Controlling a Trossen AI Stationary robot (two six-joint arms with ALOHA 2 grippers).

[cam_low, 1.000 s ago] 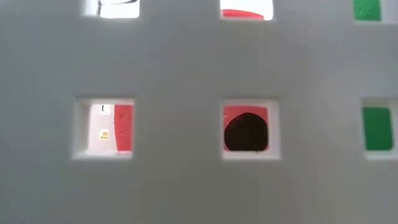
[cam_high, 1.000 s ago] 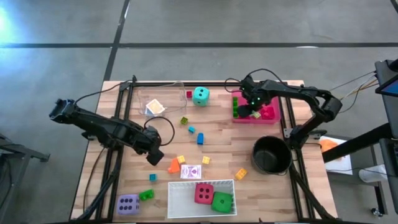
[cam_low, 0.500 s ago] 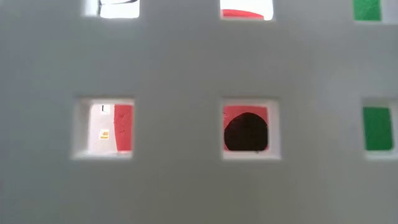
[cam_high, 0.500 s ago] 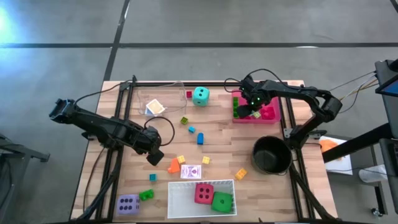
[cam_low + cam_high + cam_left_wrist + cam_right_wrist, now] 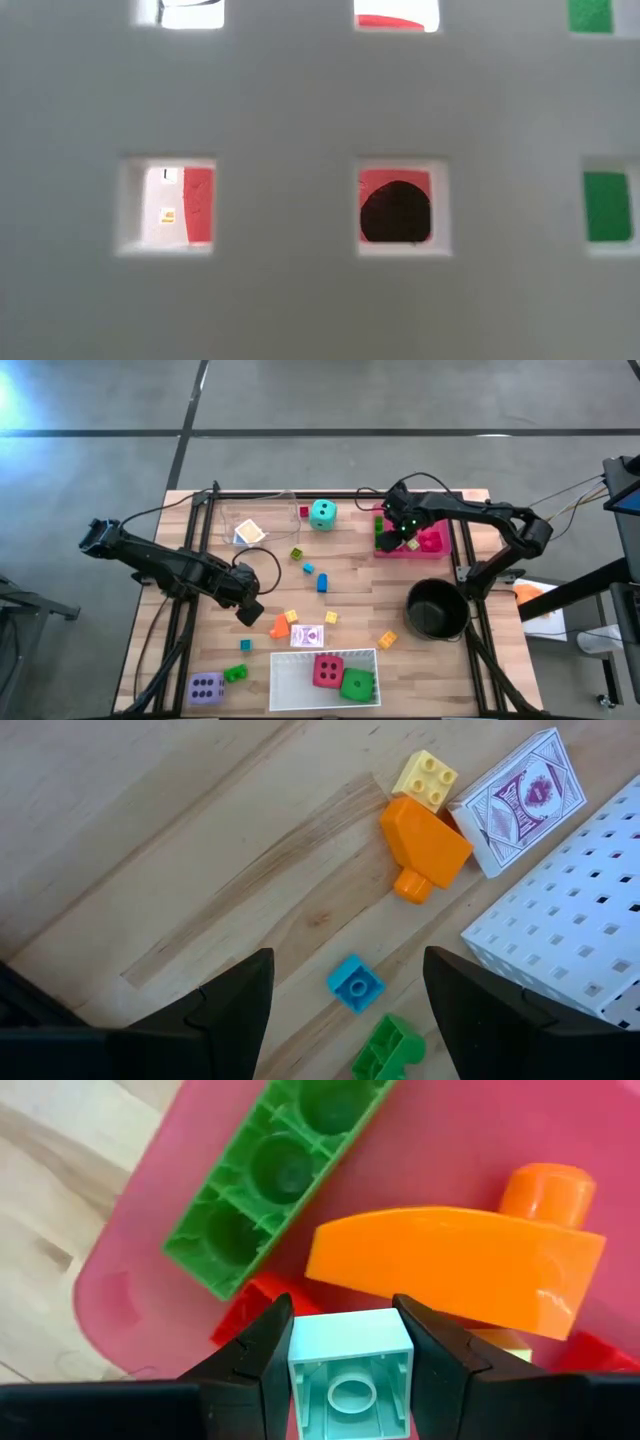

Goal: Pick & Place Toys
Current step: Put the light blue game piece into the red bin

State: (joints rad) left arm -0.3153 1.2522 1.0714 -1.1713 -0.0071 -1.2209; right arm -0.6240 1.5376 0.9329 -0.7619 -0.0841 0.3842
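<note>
My right gripper (image 5: 398,538) hangs over the pink tray (image 5: 436,546) at the far right, shut on a pale mint block (image 5: 350,1372). In the tray lie a long green brick (image 5: 268,1180), an orange piece (image 5: 455,1260) and red blocks. My left gripper (image 5: 248,610) stands open above the table's left middle, over a small blue block (image 5: 355,985); a green block (image 5: 388,1045) lies beside it. The teal die (image 5: 322,513) rests on the table at the far side and the purple die (image 5: 206,687) at the near left. Red (image 5: 328,670) and green (image 5: 357,683) dice lie in the white tray (image 5: 290,672). My right gripper pinches the mint block by two opposite side walls (image 5: 296,1370) between its two fingers. The fingers come from above, pointing steeply down. The block's hollow underside faces the wrist camera. It hangs over the blocks in the pink tray; whether it touches them, I cannot tell.
A black pot (image 5: 435,610) stands near the right edge. A clear tray (image 5: 250,520) with a card sits at the far left. An orange piece (image 5: 425,845), a yellow block (image 5: 425,775) and a card deck (image 5: 525,785) lie beside the white tray. Its perforated wall (image 5: 300,120) fills the low view.
</note>
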